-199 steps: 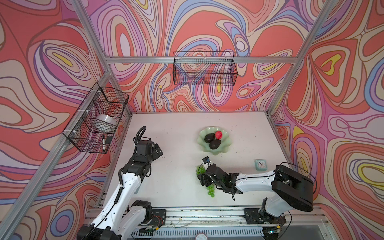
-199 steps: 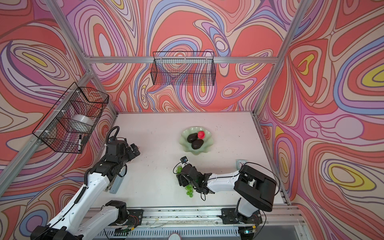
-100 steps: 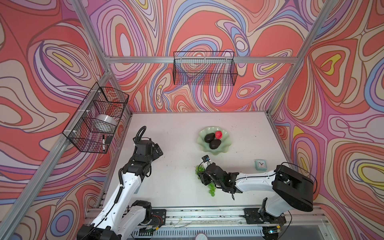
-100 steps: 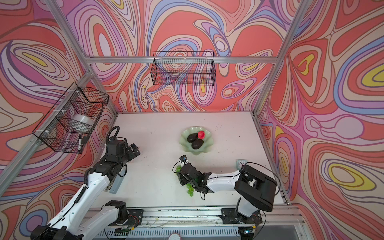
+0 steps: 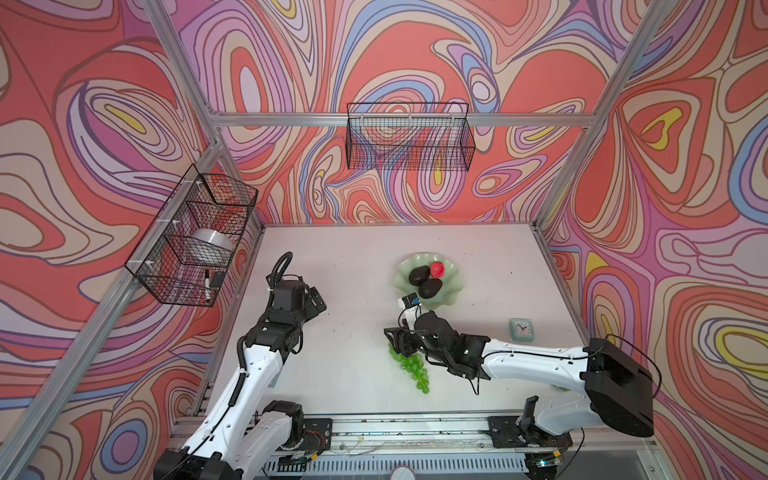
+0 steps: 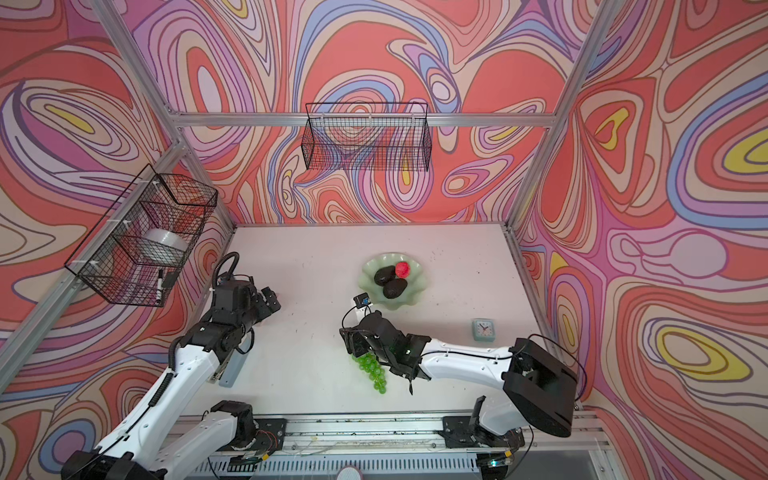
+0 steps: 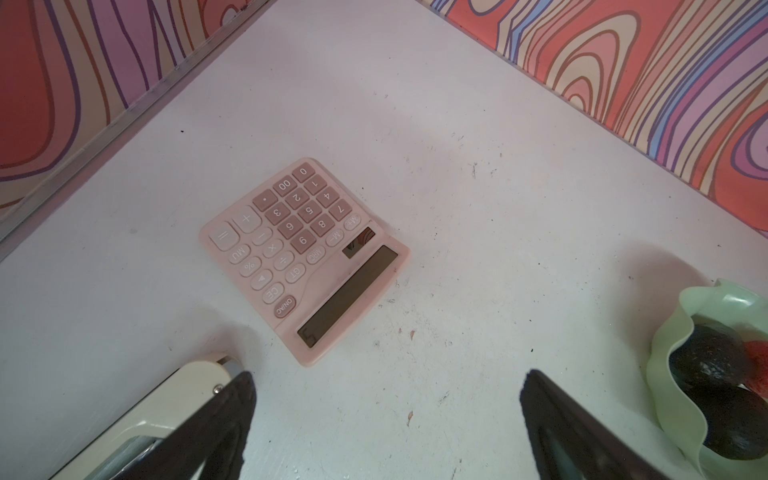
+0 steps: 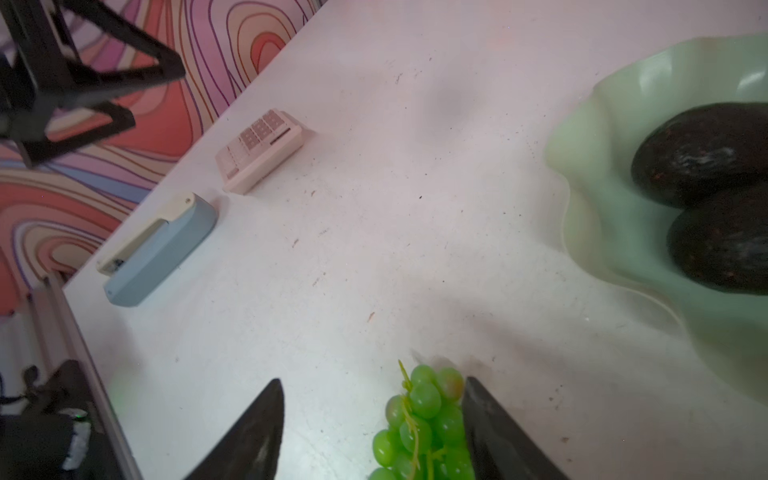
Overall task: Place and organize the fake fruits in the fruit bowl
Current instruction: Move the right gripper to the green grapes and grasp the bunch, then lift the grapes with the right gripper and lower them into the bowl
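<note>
Grapes [image 5: 409, 368]: lying on counter [image 5: 353, 270], centre, toward front edge; outside bowl. Bunch runs diagonally, stem end nearest bowl.
Bowl [image 5: 451, 291]: right of centre, between grapes and back edge. Near grapes, not touching them.
Avocados [image 5: 419, 275]: two, both in bowl, touching each other.
Strawberry [image 5: 437, 269]: in bowl, on its back side, against the rear avocado.
Right end effector [image 5: 397, 347]: raised over stem end of grapes. Released, with fingers [image 8: 494, 432] apart above the bunch. Neither finger touches the grapes. Bunch rests on counter.
Left end effector [image 5: 318, 303]: released, spread wide, nothing between its fingers. Hovers over left side of counter, well apart from grapes and bowl.
Calculator [image 7: 303, 257]: pink, flat on counter near left edge, just ahead of left end effector.
Stapler [image 8: 160, 249]: blue-grey, by left edge, frontward of calculator.
Clock [image 5: 520, 329]: teal, near right edge, beside right arm, apart from bowl.
Baskets [image 5: 409, 137]: black wire, one on back wall, one on left wall. The left one holds a white bowl and a marker.
</note>
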Robot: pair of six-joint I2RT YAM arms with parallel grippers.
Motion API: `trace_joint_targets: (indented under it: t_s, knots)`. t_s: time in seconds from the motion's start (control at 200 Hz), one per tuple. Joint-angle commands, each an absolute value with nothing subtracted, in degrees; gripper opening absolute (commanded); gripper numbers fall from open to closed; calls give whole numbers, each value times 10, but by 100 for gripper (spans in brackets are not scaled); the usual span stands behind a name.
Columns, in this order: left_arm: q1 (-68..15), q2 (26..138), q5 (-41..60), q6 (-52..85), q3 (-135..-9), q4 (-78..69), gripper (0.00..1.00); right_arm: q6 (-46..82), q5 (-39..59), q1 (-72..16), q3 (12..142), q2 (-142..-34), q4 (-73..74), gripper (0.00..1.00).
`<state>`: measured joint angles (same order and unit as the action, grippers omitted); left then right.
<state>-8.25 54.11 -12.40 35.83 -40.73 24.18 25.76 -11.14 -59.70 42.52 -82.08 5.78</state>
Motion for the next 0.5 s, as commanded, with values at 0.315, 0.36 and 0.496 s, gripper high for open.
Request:
trace_joint_targets:
  t_s: [0.315,0.36,0.496]
  knots:
    - [-80,538,-128,364,-409,247,100,242,-79,-601,395,-913,39,85]
    - [-80,538,-129,362,-409,247,100,242,-77,-602,394,-919,41,85]
    - [-80,539,-127,367,-406,245,100,251,-78,-601,393,-939,50,82]
